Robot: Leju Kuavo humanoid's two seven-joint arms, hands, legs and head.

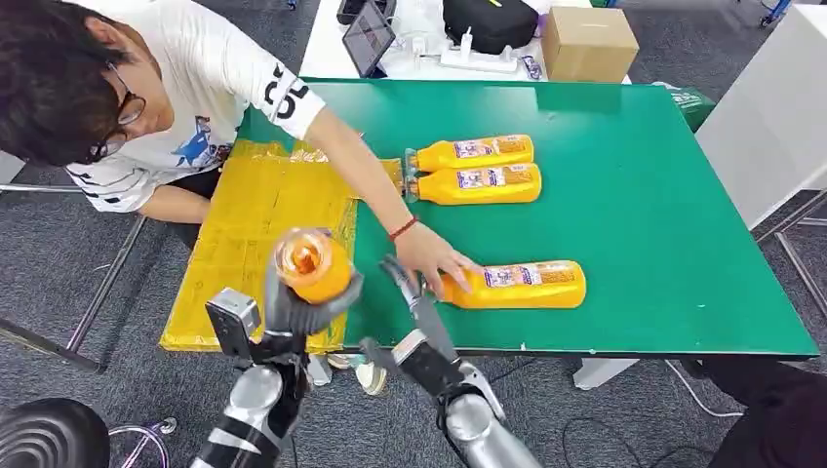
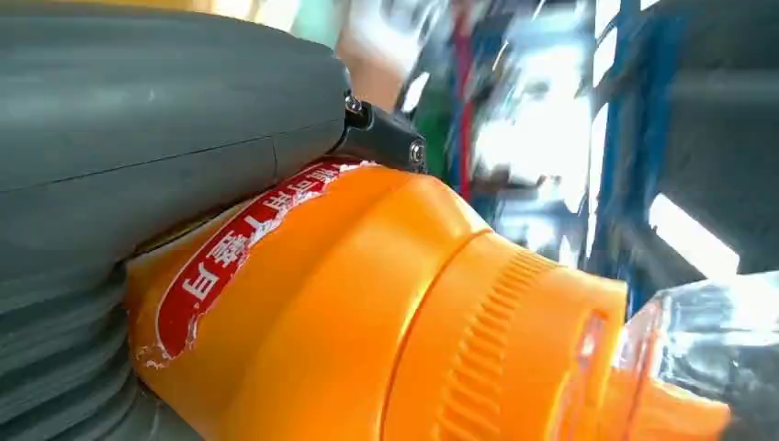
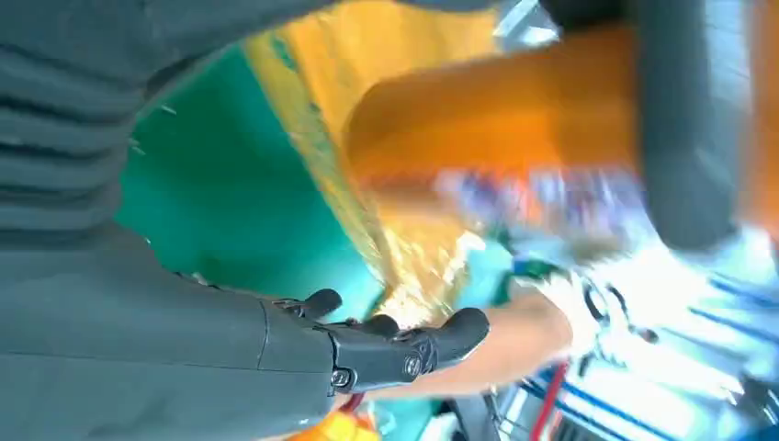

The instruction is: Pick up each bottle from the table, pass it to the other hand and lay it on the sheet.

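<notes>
My left hand [image 1: 297, 310] grips an orange bottle [image 1: 312, 265] and holds it up, cap toward the camera, above the near edge of the yellow sheet [image 1: 255, 219]. In the left wrist view the bottle [image 2: 367, 322] lies against the grey palm [image 2: 138, 119]. My right hand [image 1: 414, 304] is just right of it, fingers [image 3: 404, 351] stretched out and holding nothing. A blurred orange bottle [image 3: 496, 119] appears beyond them. A third bottle [image 1: 522, 285] lies on the green table [image 1: 644, 205] with a person's hand [image 1: 434, 258] on its cap end. Two more bottles [image 1: 476, 153] [image 1: 478, 184] lie side by side farther back.
A person leans in from the left, with an arm [image 1: 366, 171] reaching across the sheet to the near bottle, close to my right hand. A cardboard box [image 1: 588, 41], a tablet [image 1: 369, 37] and a black bag [image 1: 488, 21] stand on a white table behind.
</notes>
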